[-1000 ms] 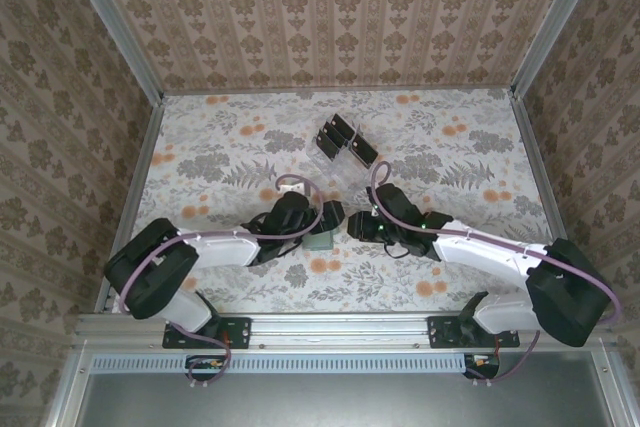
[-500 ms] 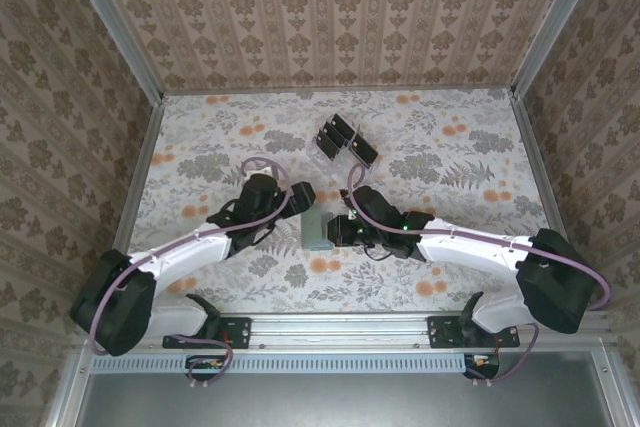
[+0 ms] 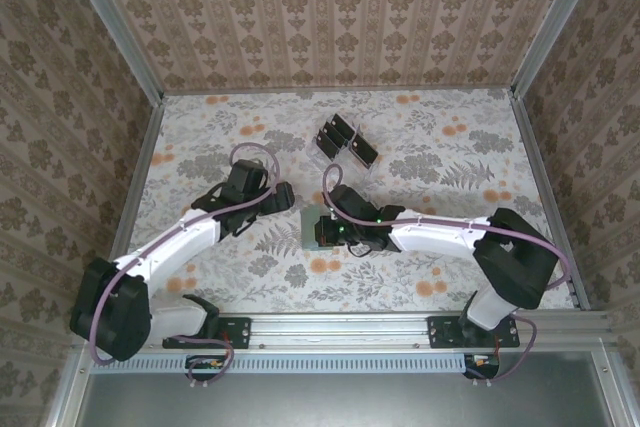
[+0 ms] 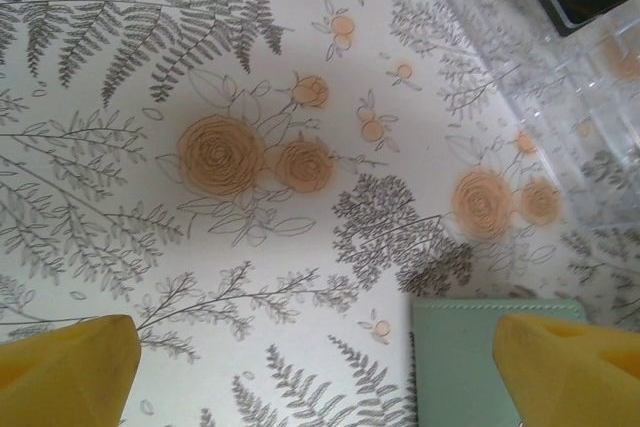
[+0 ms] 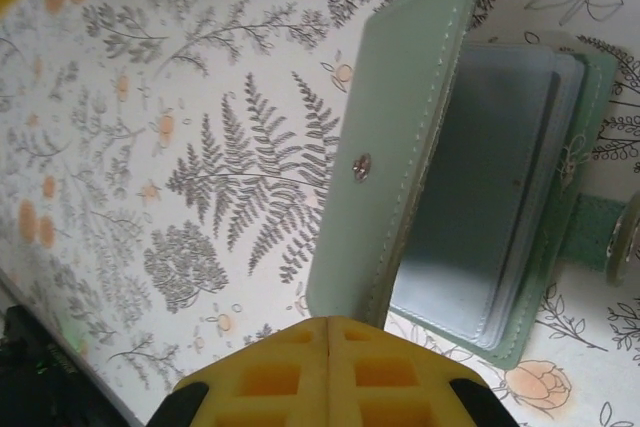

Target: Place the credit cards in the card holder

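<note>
1. The left gripper (image 3: pixel 280 197) has been drawn back to the left, away from the card holder (image 3: pixel 316 229); its jaws are kept wide apart and empty.
2. The right gripper (image 5: pixel 330 345) has been pressed together on the edge of the holder's cover, which is lifted, so the pockets are exposed.
3. The credit cards (image 3: pixel 345 140) are left in the clear rack (image 4: pixel 560 77) behind the holder; insertion seems to be prepared.

On my overhead feed the table (image 3: pixel 450 167) is covered edge to edge in a pale floral print of grey ferns and orange roses. Near its middle I see the grey-green card holder (image 3: pixel 318 230) lying on the cloth with its cover lifted open. Just beyond it, toward the far edge, sits a clear plastic rack (image 3: pixel 347 149) with dark credit cards (image 3: pixel 333 134) in its slots.
</note>
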